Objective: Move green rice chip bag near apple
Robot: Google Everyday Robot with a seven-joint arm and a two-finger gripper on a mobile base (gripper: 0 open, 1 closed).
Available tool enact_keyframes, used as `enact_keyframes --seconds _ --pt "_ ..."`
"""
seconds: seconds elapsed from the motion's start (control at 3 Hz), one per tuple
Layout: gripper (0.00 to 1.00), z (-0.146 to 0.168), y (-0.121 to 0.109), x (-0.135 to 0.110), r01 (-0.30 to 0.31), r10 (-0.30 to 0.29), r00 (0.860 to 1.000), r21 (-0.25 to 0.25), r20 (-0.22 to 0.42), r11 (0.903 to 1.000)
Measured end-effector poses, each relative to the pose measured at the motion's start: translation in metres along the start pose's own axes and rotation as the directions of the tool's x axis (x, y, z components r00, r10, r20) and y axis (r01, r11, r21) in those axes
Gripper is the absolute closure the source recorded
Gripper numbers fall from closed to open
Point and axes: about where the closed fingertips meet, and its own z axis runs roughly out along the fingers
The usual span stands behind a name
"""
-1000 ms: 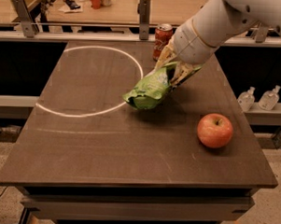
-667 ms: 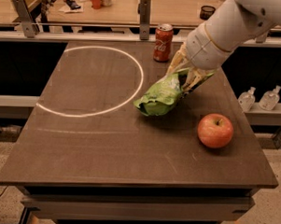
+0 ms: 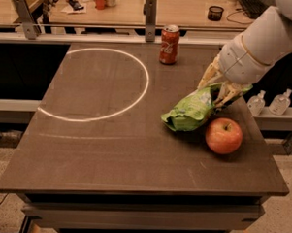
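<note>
Camera view: a crumpled, elongated bright-green foil rice chip bag (image 3: 192, 110) is clamped at its upper right end in the cream-coloured two-finger pincer (image 3: 214, 94) of a white robot arm (image 3: 258, 48), which reaches in from the upper right over the right side of a dark brown wooden tabletop (image 3: 110, 151). The pincer grasps the foil between its fingers, and the bag slopes down and to the left from that grip. Just beside the bag's lower edge, to its lower right, sits a round red-orange apple (image 3: 224, 136) with its stem dimple facing up; whether bag and apple touch cannot be told. A red soda can (image 3: 169, 44) stands upright near the tabletop's far edge, well apart from both. A thin white circle (image 3: 147, 84) is drawn on the tabletop's left half. Two small clear bottles (image 3: 280, 102) stand on a ledge beyond the right edge.
</note>
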Motion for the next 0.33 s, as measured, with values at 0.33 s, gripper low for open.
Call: enact_keyframes --seconds 0.33 --pt "0.86 -0.0002 0.0003 -0.0005 0.000 0.000 1.000 -0.001 -0.001 1.0000"
